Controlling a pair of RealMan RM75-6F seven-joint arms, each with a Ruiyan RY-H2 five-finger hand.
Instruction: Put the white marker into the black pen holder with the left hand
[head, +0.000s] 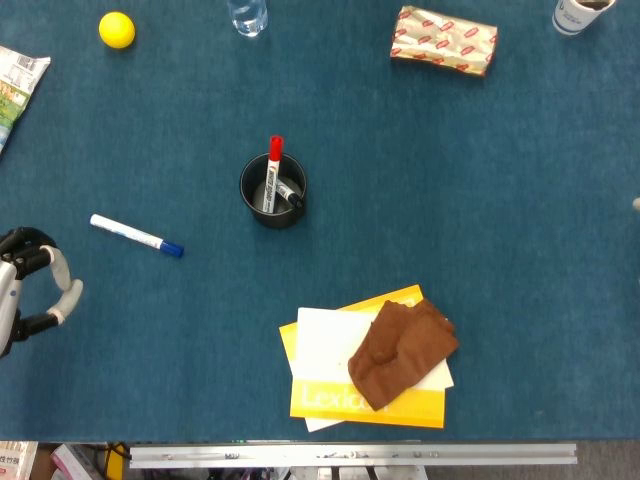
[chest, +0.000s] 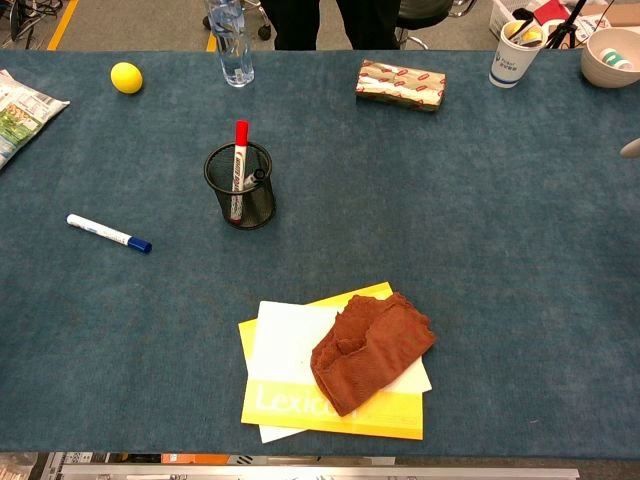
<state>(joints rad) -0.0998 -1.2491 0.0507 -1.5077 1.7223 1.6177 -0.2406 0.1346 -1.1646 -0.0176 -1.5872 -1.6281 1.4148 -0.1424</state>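
Closest to you at the bottom center sits the yellow book (chest: 330, 405) with white paper and a brown cloth (chest: 372, 350) bunched on top, all of it resting on the big blue table (chest: 500, 250). None of that matters for the job, so skip it.

Your black pen holder (chest: 240, 186) sits upper-center-left, already holding a red-capped marker (chest: 239, 165) and a dark one. Your left hand (head: 35, 285) pokes in at the left edge of the head view, released, fingers curved apart around nothing. I can see just the tip of the right hand at the right edge.

Your white marker (chest: 108, 233), with its blue cap, lies flat at mid-left, well apart from the holder. So I'd say you're at the reach step: next up is moving up-right over the marker and pinching its barrel.
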